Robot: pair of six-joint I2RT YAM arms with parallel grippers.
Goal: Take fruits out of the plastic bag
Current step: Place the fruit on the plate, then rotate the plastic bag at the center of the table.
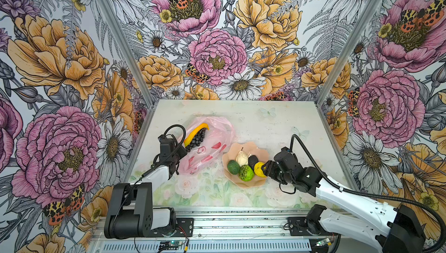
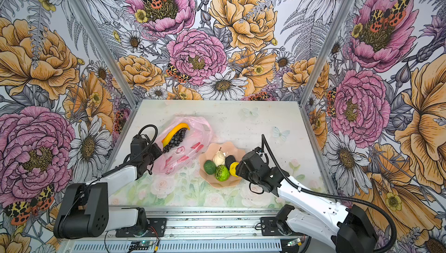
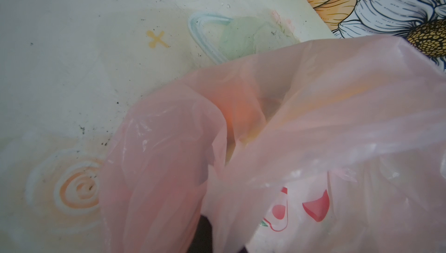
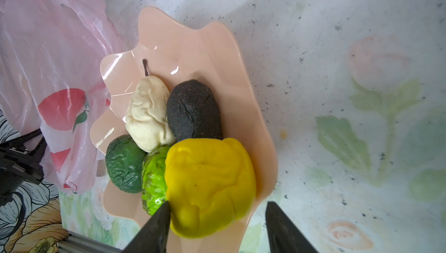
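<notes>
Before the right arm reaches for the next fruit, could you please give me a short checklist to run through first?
1. Right gripper open: ok, jaws apart around the lemon, one finger touching it.
2. Lemon on the dish: ok, near its rim.
3. Left gripper shut on the plastic bag: ok, film bunches at it.
4. Bag emptied: not ok, the banana and grape bunch lie at its far end.
5. Room in the dish: ok, its far part is bare.
</notes>
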